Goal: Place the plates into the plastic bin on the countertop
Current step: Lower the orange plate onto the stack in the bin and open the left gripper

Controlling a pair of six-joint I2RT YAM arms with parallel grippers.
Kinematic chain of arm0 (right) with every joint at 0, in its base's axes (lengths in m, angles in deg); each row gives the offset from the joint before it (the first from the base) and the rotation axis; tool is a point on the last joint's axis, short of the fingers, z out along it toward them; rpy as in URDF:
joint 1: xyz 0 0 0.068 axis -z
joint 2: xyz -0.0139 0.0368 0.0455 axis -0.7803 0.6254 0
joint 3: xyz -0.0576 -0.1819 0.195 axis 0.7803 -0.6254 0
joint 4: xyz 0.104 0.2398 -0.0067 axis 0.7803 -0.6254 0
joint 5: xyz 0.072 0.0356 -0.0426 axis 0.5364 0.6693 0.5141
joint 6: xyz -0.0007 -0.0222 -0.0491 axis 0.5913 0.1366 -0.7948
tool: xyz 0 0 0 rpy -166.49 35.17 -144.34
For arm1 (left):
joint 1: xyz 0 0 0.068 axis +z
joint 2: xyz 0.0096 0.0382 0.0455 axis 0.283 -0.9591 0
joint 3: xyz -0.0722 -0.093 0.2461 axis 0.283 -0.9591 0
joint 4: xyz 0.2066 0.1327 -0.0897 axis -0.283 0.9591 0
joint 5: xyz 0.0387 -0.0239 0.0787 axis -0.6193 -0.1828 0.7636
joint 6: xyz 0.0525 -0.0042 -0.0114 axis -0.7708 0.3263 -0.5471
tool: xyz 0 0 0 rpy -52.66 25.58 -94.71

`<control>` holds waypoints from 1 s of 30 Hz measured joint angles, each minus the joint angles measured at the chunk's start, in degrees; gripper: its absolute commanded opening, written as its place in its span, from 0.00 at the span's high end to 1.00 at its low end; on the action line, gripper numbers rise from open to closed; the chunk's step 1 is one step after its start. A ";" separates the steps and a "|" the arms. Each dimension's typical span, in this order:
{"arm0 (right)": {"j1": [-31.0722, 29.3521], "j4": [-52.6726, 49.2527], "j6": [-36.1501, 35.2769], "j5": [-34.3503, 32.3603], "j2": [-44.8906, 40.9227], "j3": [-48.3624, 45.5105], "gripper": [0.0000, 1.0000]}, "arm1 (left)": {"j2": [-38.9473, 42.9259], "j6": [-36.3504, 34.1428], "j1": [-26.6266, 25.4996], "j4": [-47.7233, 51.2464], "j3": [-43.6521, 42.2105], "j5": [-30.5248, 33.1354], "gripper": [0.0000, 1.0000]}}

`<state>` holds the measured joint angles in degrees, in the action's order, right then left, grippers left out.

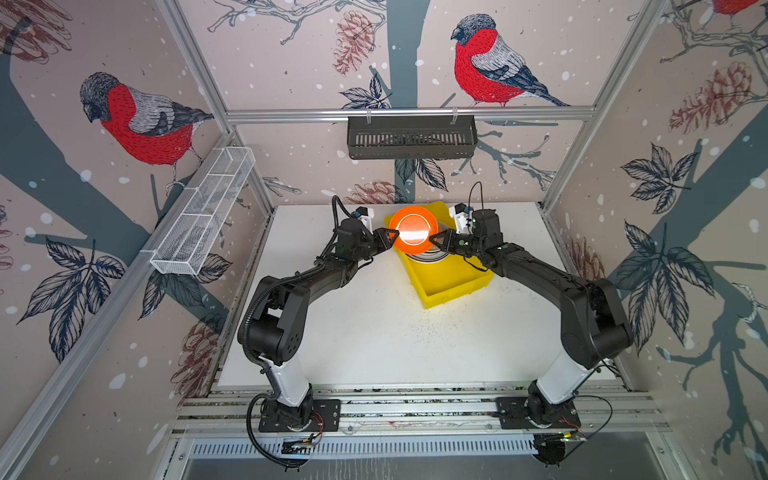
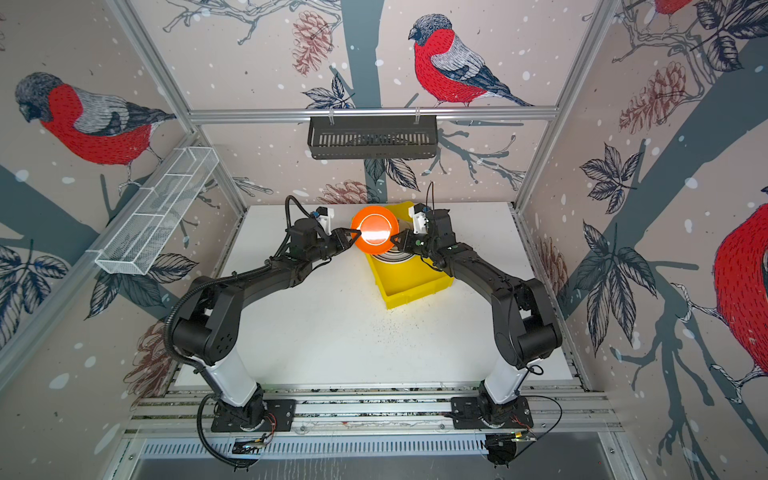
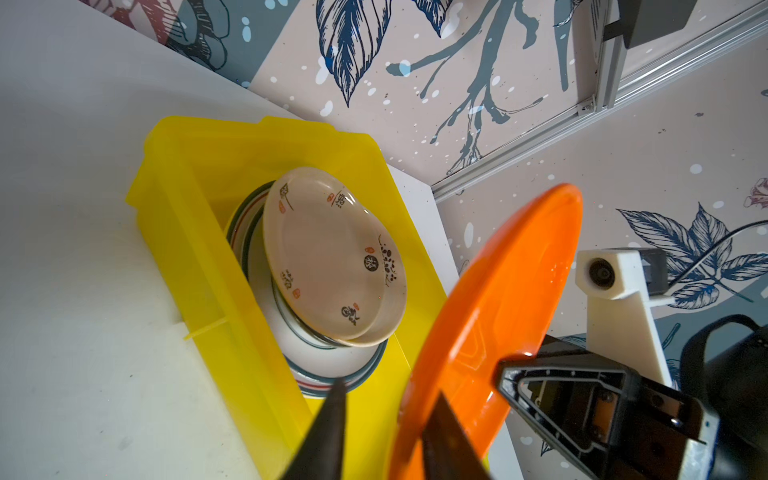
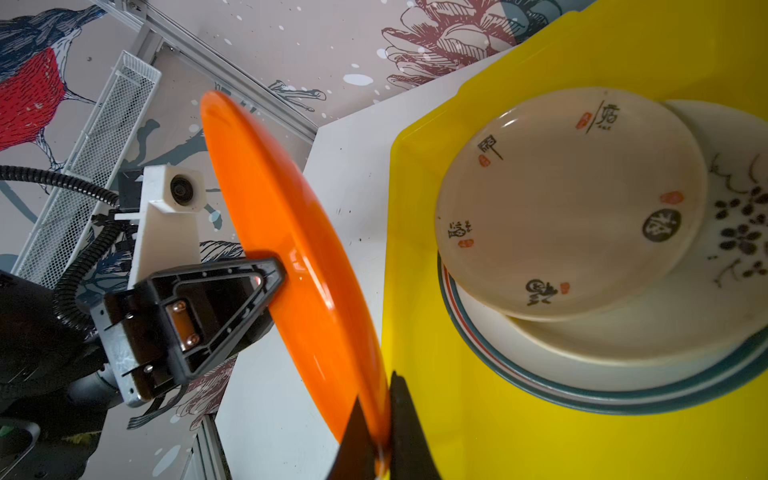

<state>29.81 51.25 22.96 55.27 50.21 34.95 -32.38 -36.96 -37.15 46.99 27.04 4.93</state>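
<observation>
The orange plate (image 1: 412,234) hangs tilted above the yellow bin's (image 1: 440,297) far end, over the stacked plates (image 3: 332,257). My right gripper (image 4: 376,399) clamps its right rim. The left gripper (image 3: 390,399) straddles the left rim, fingers apart. On one thin edge grip, I fear it pivots and drops onto the stack.

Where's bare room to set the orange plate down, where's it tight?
Free: the bin's near half, between plate stack and near wall; countertop in front of the bin. Crowded: bin's far half, filled by the stack, with orange plate, left end effector and right end effector above.
</observation>
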 measured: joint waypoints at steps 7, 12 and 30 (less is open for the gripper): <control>3.04 0.48 2.29 -0.68 4.42 4.68 1.00 | 4.09 -2.34 -0.04 4.09 -0.22 2.62 0.02; 3.10 -3.19 1.97 -4.22 11.30 12.48 1.00 | 10.56 -5.95 -0.04 7.30 -2.40 7.17 0.02; 3.54 -17.07 0.59 -12.02 24.81 26.60 0.65 | 24.74 -12.02 -0.04 12.48 -8.74 17.94 0.02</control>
<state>33.36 34.18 23.55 43.25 75.02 61.55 -7.63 -48.98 -37.19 59.47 18.30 22.87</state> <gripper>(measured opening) 0.201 0.977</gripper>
